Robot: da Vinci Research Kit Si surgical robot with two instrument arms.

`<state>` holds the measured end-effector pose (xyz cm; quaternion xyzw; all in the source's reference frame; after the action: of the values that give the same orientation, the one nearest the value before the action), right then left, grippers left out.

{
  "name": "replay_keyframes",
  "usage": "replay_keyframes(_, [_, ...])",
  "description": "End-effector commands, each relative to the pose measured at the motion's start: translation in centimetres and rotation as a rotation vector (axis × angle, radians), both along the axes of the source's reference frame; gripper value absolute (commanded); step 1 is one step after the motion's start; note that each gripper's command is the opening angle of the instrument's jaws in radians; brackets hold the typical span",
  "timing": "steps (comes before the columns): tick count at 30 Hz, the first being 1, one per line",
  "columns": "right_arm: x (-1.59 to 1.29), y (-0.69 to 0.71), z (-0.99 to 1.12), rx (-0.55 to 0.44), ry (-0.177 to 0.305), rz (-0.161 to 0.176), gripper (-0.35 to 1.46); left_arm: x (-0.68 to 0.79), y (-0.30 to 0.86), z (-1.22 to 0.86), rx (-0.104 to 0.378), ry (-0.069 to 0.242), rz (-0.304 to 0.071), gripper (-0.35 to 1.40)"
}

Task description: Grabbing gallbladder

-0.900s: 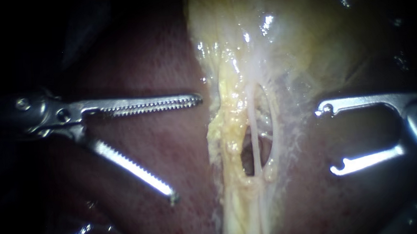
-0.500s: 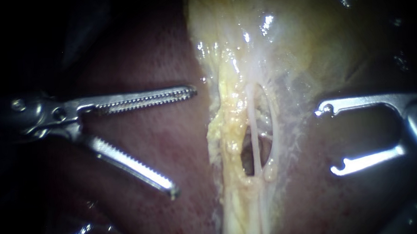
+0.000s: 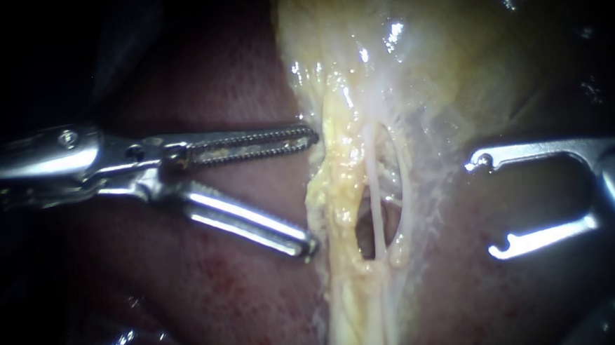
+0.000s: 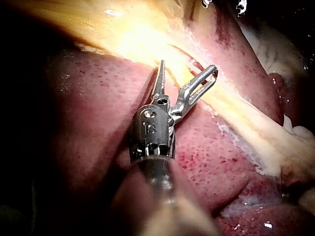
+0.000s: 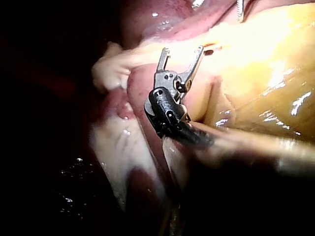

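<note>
left instrument jaws spread, tips at yellow tissue edge below gallbladder; right instrument jaws spread, well clear.

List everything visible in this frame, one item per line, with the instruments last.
liver: one, dark red, either side of the central band in the endoscope view
gallbladder: one, yellowish and glistening, upper middle of the endoscope view
yellow tissue band: one, pale yellow, running down the middle from the gallbladder
tubes: two, whitish and thin, crossing an opening in the band
left instrument: one, silver, toothed jaws open, tips at the band's edge, nothing gripped
right instrument: one, silver, jaws open, over tissue on the band's other side, holding nothing
</note>
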<state>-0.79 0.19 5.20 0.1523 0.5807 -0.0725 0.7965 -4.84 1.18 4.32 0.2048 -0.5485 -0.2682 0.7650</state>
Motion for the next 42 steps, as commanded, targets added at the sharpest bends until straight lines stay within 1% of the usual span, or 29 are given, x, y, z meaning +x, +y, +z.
replay_keyframes(1, [0.00,0.00,0.00,0.000,0.000,0.000,0.60,-0.01,0.01,0.01,0.016,0.009,-0.015,0.61])
replay_keyframes(3, [0.00,0.00,0.00,0.000,0.000,0.000,0.60,-0.02,0.02,0.05,0.038,0.027,-0.029,0.57])
replay_keyframes(5, [0.00,0.00,0.00,0.006,-0.002,0.002,0.60,-0.03,0.04,0.06,0.055,0.035,-0.041,0.56])
replay_keyframes(8, [-0.01,0.00,0.01,0.006,-0.002,0.002,0.60,-0.03,0.05,0.08,0.104,0.048,-0.076,0.51])
replay_keyframes(9, [-0.01,0.01,0.01,0.006,-0.002,0.002,0.60,-0.03,0.06,0.09,0.110,0.054,-0.081,0.49])
replay_keyframes(11, [-0.01,0.01,0.01,0.006,-0.002,0.002,0.60,-0.04,0.07,0.11,0.132,0.065,-0.097,0.44])
replay_keyframes(13, [-0.01,0.00,0.01,0.006,-0.002,0.002,0.60,-0.04,0.07,0.12,0.165,0.071,-0.115,0.37])
replay_keyframes(14, [-0.01,0.00,0.01,0.006,-0.002,0.002,0.60,-0.04,0.06,0.13,0.181,0.078,-0.127,0.32])
replay_keyframes(15, [-0.01,0.00,0.01,0.006,-0.002,0.002,0.60,-0.04,0.06,0.14,0.181,0.082,-0.130,0.29])
replay_keyframes(16, [-0.01,0.00,0.01,0.006,-0.002,0.002,0.59,-0.04,0.06,0.15,0.191,0.084,-0.137,0.20])
replay_keyframes(17, [-0.01,0.00,0.01,0.006,-0.002,0.002,0.59,-0.03,0.05,0.16,0.213,0.092,-0.147,0.14])
replay_keyframes(19, [-0.01,0.00,0.01,0.011,-0.004,0.004,0.59,-0.03,0.03,0.19,0.223,0.113,-0.154,0.04])
replay_keyframes(21, [-0.01,0.00,0.01,0.011,-0.004,0.004,0.59,-0.03,0.00,0.22,0.244,0.127,-0.164,-0.10])
replay_keyframes(23, [-0.01,0.00,0.01,0.011,-0.004,0.004,0.59,-0.03,-0.03,0.25,0.243,0.147,-0.163,-0.17])
replay_keyframes(26, [-0.01,0.00,0.01,0.011,-0.004,0.004,0.59,-0.02,-0.06,0.28,0.246,0.156,-0.168,-0.28])
replay_keyframes(27, [-0.01,0.00,0.01,0.011,-0.004,0.004,0.59,-0.01,-0.07,0.29,0.246,0.163,-0.168,-0.35])
replay_keyframes(31, [-0.01,0.00,0.01,0.011,-0.004,0.004,0.59,0.01,-0.09,0.29,0.257,0.178,-0.176,-0.35])
replay_keyframes(42, [-0.01,0.00,0.01,0.011,-0.004,0.004,0.59,0.03,-0.10,0.27,0.258,0.181,-0.184,-0.35])
